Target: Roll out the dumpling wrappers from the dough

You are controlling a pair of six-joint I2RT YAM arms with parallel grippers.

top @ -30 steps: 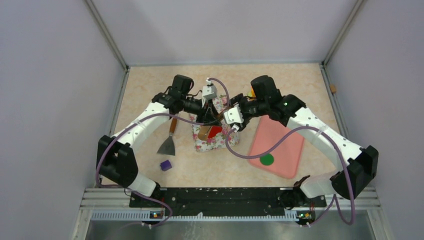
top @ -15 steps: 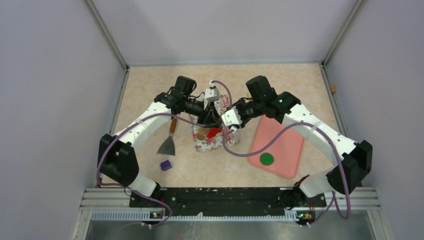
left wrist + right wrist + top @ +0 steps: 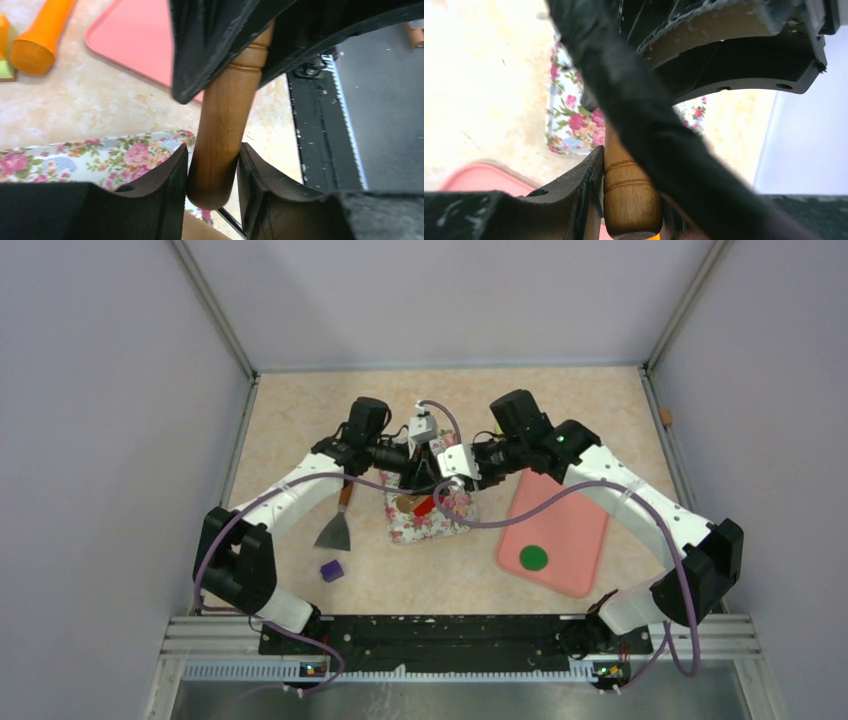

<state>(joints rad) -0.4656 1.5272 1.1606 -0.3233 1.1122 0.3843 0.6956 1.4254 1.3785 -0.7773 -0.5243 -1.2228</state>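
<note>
L gripper [image 3: 212,170] & R gripper [image 3: 631,200] are each clamped on one end of wooden rolling pin [image 3: 225,125], held over floral mat [image 3: 430,528]. Red dough [image 3: 424,506] is seen on mat beside pin, under both grippers. Green disc [image 3: 534,558] is seen on pink tray [image 3: 575,525], well apart from R gripper

I've got the mat [image 3: 425,528] mid-table under the rolling pin [image 3: 220,135], scraper [image 3: 335,530] and cube [image 3: 331,569] to its left, tray [image 3: 575,540] bearing a disc [image 3: 534,558] to its right.

Soft, even overhead light; wrist views blur up close (the right's tabletop [image 3: 474,75] glares white).
</note>
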